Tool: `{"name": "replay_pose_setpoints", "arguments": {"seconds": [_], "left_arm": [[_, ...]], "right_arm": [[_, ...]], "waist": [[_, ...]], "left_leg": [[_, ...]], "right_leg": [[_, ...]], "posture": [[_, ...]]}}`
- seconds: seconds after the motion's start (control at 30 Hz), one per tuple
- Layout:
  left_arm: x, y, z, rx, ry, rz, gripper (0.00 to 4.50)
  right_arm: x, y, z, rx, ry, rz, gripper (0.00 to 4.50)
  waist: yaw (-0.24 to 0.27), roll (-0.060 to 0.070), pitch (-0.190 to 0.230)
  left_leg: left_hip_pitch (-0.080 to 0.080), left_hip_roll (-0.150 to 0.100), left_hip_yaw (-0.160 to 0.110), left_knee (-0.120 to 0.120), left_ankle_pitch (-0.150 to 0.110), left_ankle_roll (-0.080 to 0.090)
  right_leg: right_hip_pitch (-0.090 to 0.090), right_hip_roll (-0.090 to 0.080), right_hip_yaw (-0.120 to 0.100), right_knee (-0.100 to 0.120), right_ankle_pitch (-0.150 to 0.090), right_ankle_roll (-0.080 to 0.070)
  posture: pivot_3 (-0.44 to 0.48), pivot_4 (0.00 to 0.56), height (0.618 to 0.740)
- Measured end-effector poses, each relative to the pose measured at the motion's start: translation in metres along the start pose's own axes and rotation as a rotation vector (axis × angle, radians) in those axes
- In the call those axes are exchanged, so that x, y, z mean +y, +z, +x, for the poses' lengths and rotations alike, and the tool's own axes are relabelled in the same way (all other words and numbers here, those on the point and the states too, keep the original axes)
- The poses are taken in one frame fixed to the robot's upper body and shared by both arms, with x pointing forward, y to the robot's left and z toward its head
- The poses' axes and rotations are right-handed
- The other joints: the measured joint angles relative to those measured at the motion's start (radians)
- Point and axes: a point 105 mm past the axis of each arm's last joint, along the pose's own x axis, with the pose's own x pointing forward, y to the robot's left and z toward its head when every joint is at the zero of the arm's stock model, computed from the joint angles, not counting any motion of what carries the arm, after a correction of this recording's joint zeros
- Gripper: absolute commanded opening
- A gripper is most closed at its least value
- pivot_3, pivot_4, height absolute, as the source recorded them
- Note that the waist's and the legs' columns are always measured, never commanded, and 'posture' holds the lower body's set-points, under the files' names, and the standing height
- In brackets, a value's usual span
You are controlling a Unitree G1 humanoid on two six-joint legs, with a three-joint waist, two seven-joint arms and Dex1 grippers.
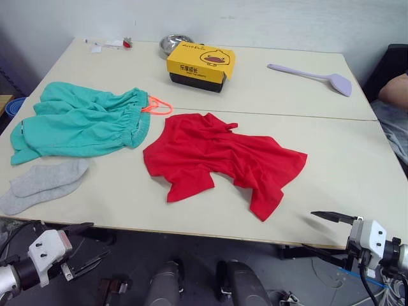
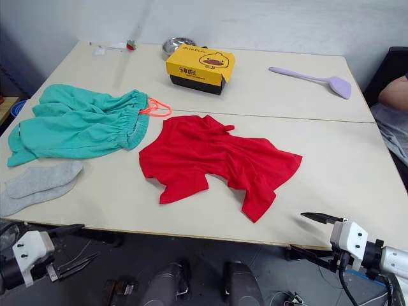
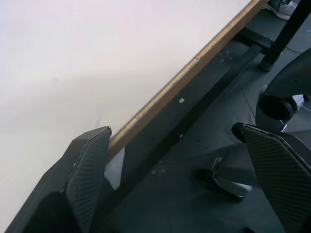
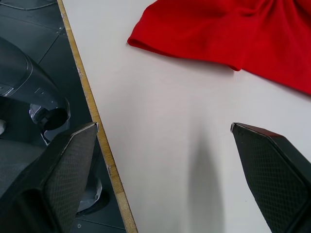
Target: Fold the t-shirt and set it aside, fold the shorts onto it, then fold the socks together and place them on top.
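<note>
The crumpled red t-shirt [image 1: 223,159] lies near the middle of the table [image 1: 115,204]. To its left are the teal shorts [image 1: 83,121], their orange drawstring [image 1: 157,106] trailing toward the t-shirt. The grey socks [image 1: 44,182] lie side by side in front of the shorts, near the front edge. My left gripper [image 1: 95,241] hangs open below the front edge, under the socks. My right gripper [image 1: 296,231] is open at the front edge, right of the t-shirt's hem [image 4: 233,29]. Both hold nothing.
At the back stand a yellow box [image 1: 201,62] and a metal bowl [image 1: 173,43] behind it. A lilac spatula [image 1: 315,76] lies at the back right, small items [image 1: 108,44] at the back left. A person's arm [image 1: 395,89] shows at the right edge.
</note>
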Motion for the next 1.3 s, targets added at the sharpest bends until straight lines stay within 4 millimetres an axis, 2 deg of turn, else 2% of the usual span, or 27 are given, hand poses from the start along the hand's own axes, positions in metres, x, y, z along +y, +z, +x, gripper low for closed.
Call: {"name": "replay_pose_setpoints", "arguments": {"seconds": [0.4, 1.3], "left_arm": [[0.005, 0.007, 0.004, -0.034, -0.001, -0.067, 4.50], [0.004, 0.018, 0.010, -0.051, -0.025, -0.059, 4.50]], "right_arm": [[0.001, 0.006, 0.003, -0.008, -0.024, -0.007, 4.46], [-0.003, 0.009, 0.008, -0.031, -0.062, -0.007, 4.46]], "waist": [[0.000, 0.000, 0.000], [0.000, 0.001, -0.001]], "left_leg": [[0.000, 0.000, 0.000, 0.002, 0.000, 0.001], [0.000, 0.000, 0.000, 0.007, 0.001, 0.001]], "right_leg": [[0.000, 0.000, 0.000, 0.002, 0.001, 0.002], [0.001, 0.000, 0.000, 0.004, 0.002, 0.002]], "posture": [[0.000, 0.150, 0.740], [0.000, 0.150, 0.740]]}}
